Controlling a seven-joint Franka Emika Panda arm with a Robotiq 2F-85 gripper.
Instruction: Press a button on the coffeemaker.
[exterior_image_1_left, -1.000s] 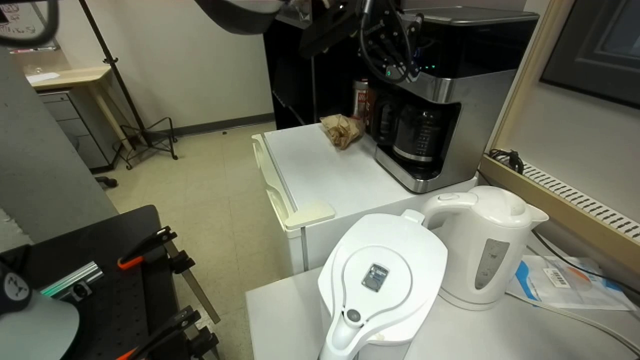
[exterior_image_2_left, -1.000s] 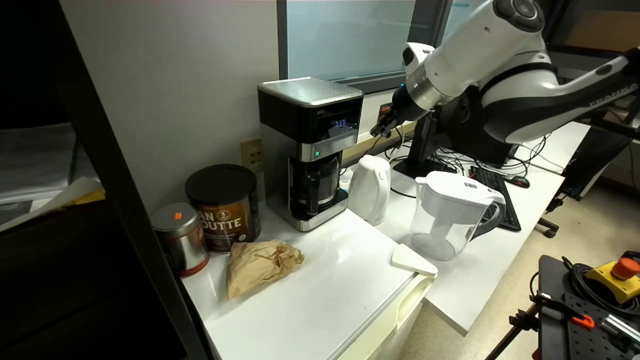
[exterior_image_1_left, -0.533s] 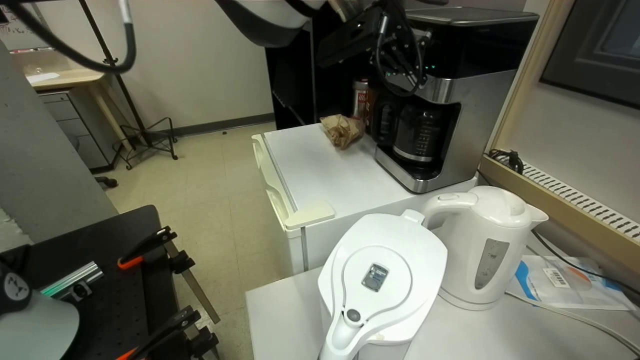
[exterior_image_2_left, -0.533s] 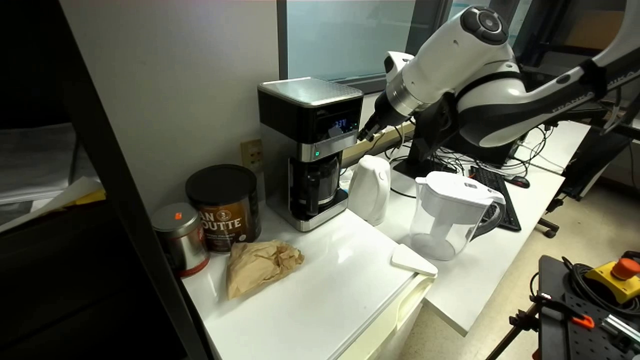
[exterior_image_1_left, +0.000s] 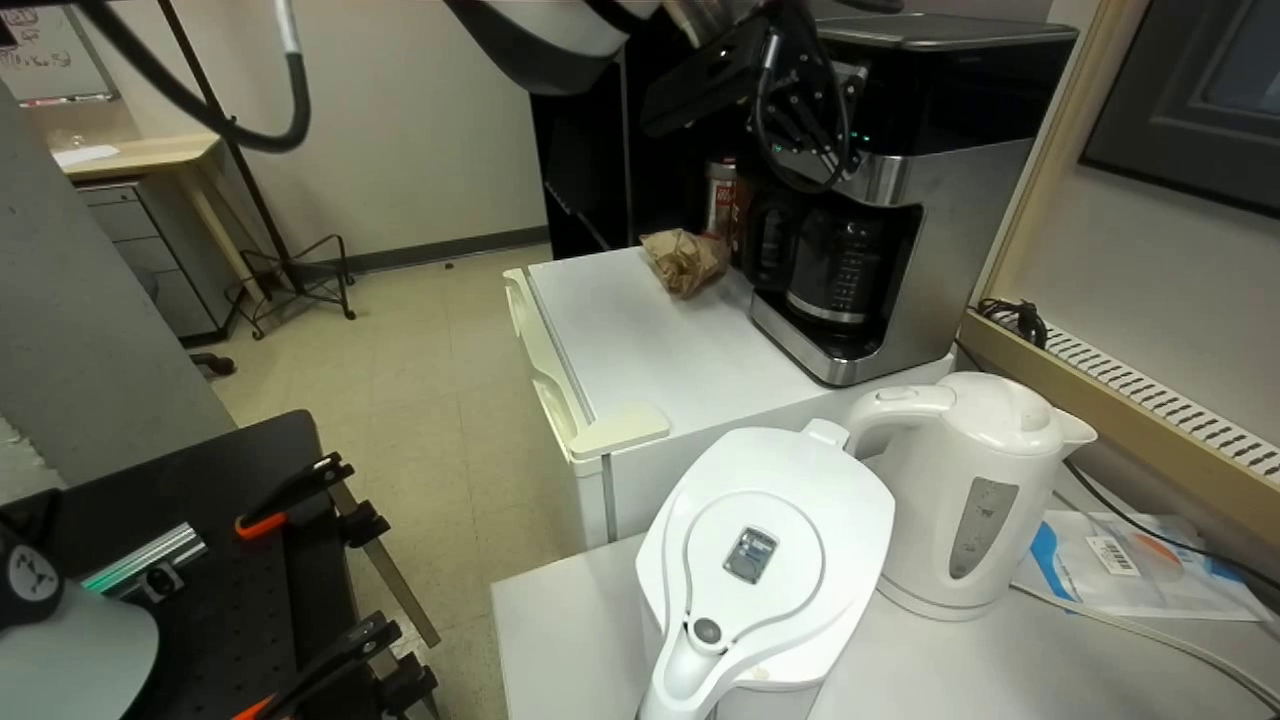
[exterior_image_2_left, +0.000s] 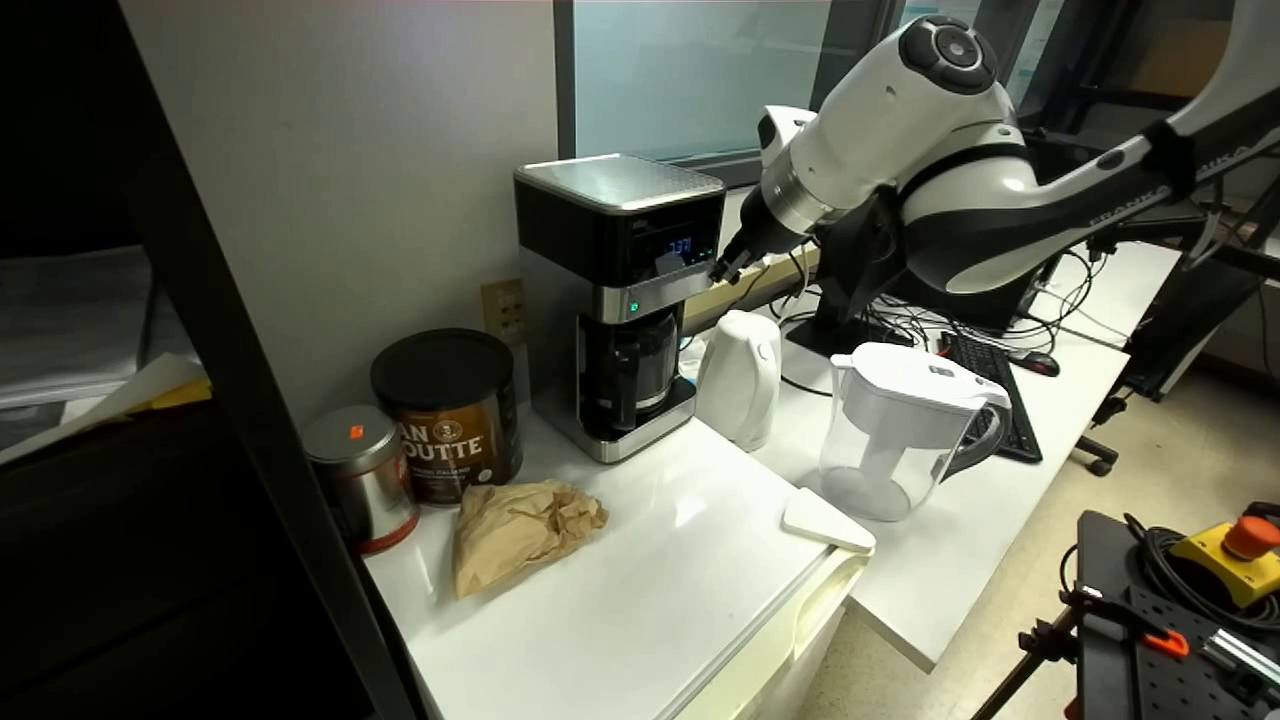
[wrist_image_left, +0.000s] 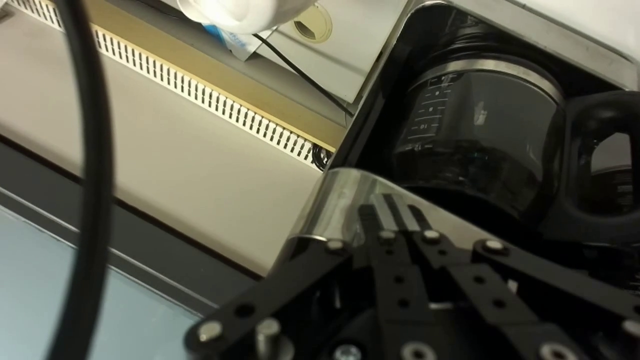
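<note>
The coffeemaker (exterior_image_1_left: 965, 190) is boxy and black with silver trim. It stands upright on the white surface in both exterior views (exterior_image_2_left: 570, 240). Its blue display (exterior_image_2_left: 680, 246) is lit, and a green-lit button (exterior_image_2_left: 634, 307) shows on the silver front band. The dark glass carafe (wrist_image_left: 475, 125) sits inside it. My gripper (exterior_image_2_left: 722, 273) is at the right end of the front band, below the display. In the wrist view the fingertips (wrist_image_left: 395, 201) are together and empty before the silver band (wrist_image_left: 332, 200). I cannot tell whether they touch it.
A white kettle (exterior_image_2_left: 738, 380) and a white filter pitcher (exterior_image_2_left: 885, 430) stand beside the coffeemaker, below my arm. A coffee can (exterior_image_2_left: 450, 420), a metal tin (exterior_image_2_left: 362, 480) and a crumpled paper bag (exterior_image_2_left: 525, 535) lie on its other side. A wall ledge (exterior_image_1_left: 1130, 400) runs behind.
My gripper has moved toward the coffeemaker's front and slightly down, mostly in the first half second, then only a little. The coffeemaker and the other objects have not moved.
</note>
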